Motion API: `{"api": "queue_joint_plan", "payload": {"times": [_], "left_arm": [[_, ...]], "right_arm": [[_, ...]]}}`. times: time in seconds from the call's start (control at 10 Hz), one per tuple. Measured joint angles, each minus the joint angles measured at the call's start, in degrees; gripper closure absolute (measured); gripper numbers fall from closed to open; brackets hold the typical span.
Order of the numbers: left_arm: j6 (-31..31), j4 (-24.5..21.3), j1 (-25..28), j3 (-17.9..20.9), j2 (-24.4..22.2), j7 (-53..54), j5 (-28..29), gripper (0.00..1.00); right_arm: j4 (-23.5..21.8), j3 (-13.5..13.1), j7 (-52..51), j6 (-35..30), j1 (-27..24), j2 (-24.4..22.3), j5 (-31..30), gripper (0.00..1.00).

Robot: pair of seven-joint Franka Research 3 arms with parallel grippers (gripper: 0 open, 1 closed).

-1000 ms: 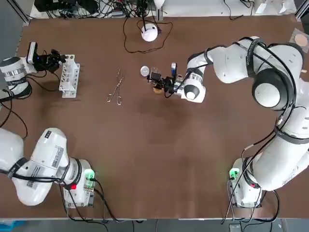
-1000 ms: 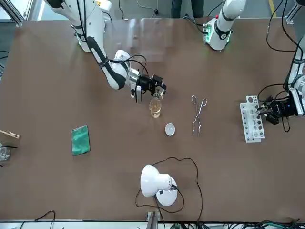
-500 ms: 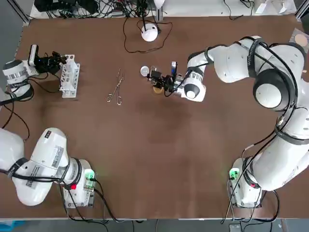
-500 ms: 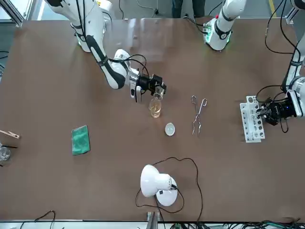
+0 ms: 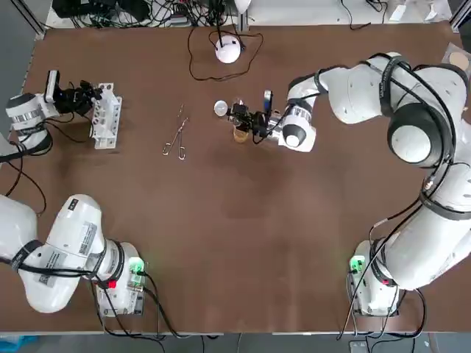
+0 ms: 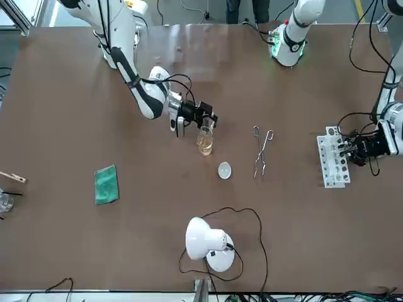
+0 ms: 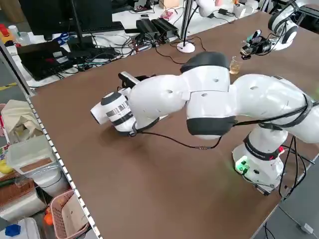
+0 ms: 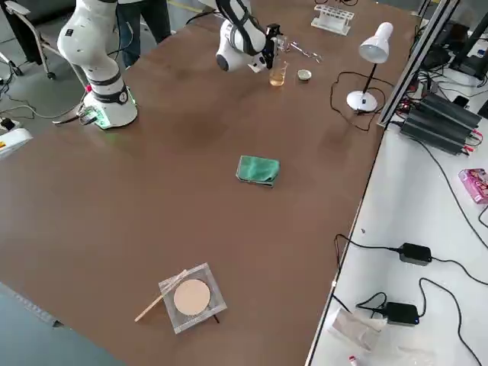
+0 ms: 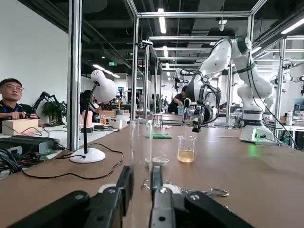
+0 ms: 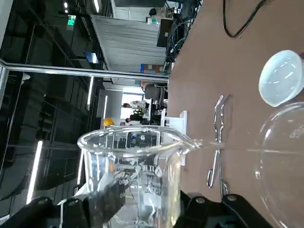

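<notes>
My right gripper (image 5: 240,115) is shut on a small clear glass beaker (image 10: 137,161), held just above a beaker of amber liquid (image 5: 241,134) near the table's middle. In the front view that gripper (image 6: 203,117) hangs over the amber beaker (image 6: 204,142). My left gripper (image 5: 87,95) is at the far left, beside the white test tube rack (image 5: 105,115). In the left wrist view its fingers (image 9: 124,190) are shut on a clear test tube (image 9: 141,142) that stands upright between them.
Metal tongs (image 5: 176,132) lie between the rack and the amber beaker. A small white dish (image 5: 220,108) sits by the beaker, and a white desk lamp (image 5: 228,50) with its cord stands beyond it. A green cloth (image 6: 106,184) lies farther toward the robot's right.
The right gripper with its beaker has shifted slightly away from the robot, staying over the amber beaker. The left gripper has drifted a little at the rack's side.
</notes>
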Motion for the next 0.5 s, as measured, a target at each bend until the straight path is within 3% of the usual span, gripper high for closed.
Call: {"api": "queue_joint_plan", "payload": {"times": [0.5], "left_arm": [[0.0,0.3,0.0,0.1,0.9,0.6,0.6,0.79]], "right_arm": [[0.1,0.0,3.0,0.0,0.0,0.0,-0.2,0.61]]}}
